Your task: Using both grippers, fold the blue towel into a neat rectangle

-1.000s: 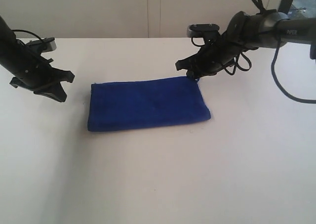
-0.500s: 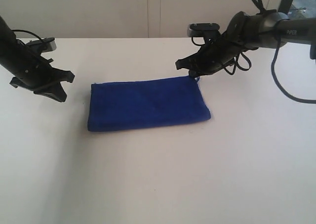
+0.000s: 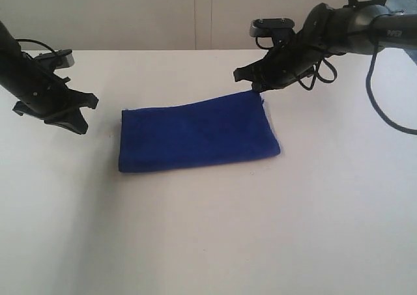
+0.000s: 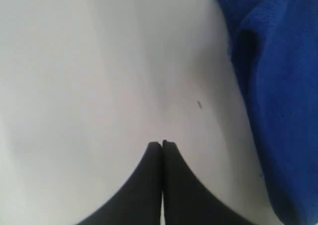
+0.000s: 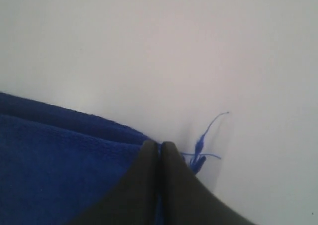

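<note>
The blue towel (image 3: 195, 132) lies folded as a long rectangle on the white table (image 3: 215, 243). My right gripper (image 3: 259, 90) is at the towel's far right corner, shut on it, and that corner is raised a little. The right wrist view has the black jaws of the right gripper (image 5: 159, 144) pressed together with a sliver of the towel (image 5: 59, 160) between them. A frayed blue thread (image 5: 203, 140) sticks out beside them. My left gripper (image 3: 79, 124) hovers left of the towel, apart from it. In its own view the left gripper (image 4: 162, 144) is shut on nothing, with the towel's edge (image 4: 278, 86) to one side.
A pale wall (image 3: 130, 15) rises behind the table's far edge. Black cables (image 3: 384, 106) hang from the right arm over the table's right side. A small dark speck (image 4: 199, 104) marks the tabletop near the left gripper.
My right gripper has closed on the towel's far right corner and risen slightly, pulling that corner up and back. The left arm has not moved.
</note>
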Controlling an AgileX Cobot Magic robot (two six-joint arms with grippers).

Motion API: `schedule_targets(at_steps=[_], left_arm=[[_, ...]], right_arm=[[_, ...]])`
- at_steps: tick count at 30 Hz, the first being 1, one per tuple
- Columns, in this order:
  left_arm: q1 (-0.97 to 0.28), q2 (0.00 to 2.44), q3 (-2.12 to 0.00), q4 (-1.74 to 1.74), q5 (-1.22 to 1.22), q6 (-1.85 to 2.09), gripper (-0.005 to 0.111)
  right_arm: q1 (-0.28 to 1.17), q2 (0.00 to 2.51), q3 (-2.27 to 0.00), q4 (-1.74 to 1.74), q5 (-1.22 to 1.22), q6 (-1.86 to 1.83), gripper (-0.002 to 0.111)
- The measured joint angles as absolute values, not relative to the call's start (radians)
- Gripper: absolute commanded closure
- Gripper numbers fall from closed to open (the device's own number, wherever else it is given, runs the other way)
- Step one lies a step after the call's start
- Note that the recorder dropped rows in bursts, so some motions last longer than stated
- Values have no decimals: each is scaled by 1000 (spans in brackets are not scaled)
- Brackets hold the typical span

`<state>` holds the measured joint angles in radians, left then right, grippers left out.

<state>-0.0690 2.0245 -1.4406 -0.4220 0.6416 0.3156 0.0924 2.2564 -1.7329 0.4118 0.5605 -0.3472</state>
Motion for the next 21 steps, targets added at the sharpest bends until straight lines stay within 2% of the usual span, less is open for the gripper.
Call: schedule_targets(at_steps=[21], left_arm=[[-69,2024,-1441,-422,642,316,107]], right_arm=[[92,2342,-1735,376,514,-290,108]])
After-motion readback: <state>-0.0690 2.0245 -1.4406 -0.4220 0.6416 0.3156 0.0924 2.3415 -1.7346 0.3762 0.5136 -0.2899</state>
